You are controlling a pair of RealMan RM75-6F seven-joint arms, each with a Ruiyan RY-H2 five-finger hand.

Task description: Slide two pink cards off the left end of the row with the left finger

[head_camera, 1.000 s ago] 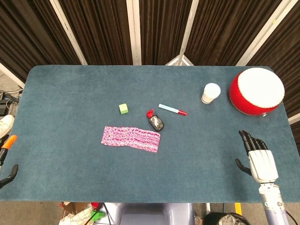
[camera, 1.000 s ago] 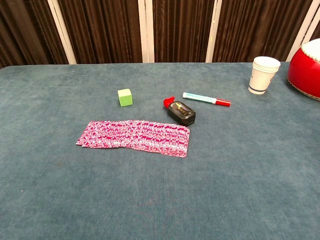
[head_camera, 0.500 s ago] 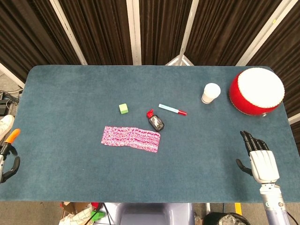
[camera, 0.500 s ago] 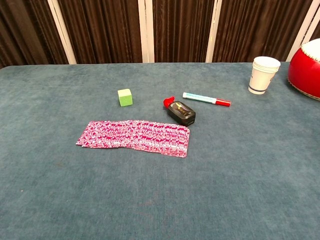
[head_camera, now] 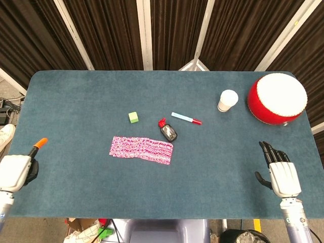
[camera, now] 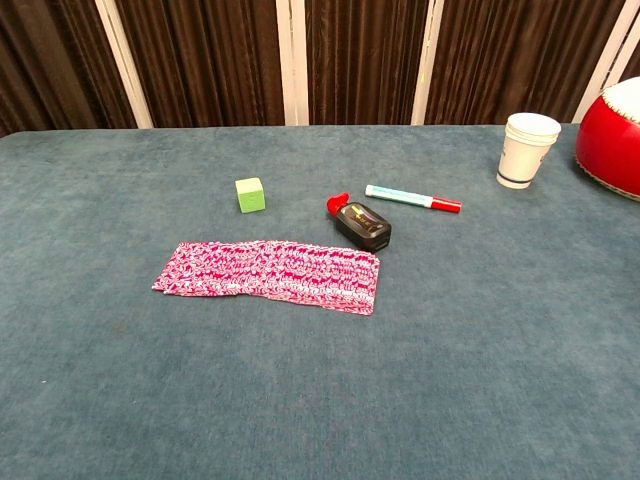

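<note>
A row of overlapping pink patterned cards [head_camera: 142,150] [camera: 268,273] lies flat on the blue table [head_camera: 76,96], slightly left of centre. My left hand [head_camera: 17,171] hovers at the table's front left corner, well to the left of the row's left end. Its orange-tipped finger [head_camera: 40,142] points up and to the right; the other fingers look tucked in, and it holds nothing. My right hand [head_camera: 281,171] hovers at the front right with its fingers stretched forward and nothing in it. Neither hand shows in the chest view.
Behind the row stand a green cube [head_camera: 133,117] [camera: 250,194], a small black bottle with a red cap [head_camera: 168,130] [camera: 362,224] near the row's right end, and a marker [head_camera: 186,118] [camera: 413,198]. A paper cup [head_camera: 228,100] [camera: 526,150] and red drum [head_camera: 277,98] [camera: 612,135] sit far right.
My left hand has come in from the left edge and moved right, over the table's corner. The cards and the right hand have not moved.
</note>
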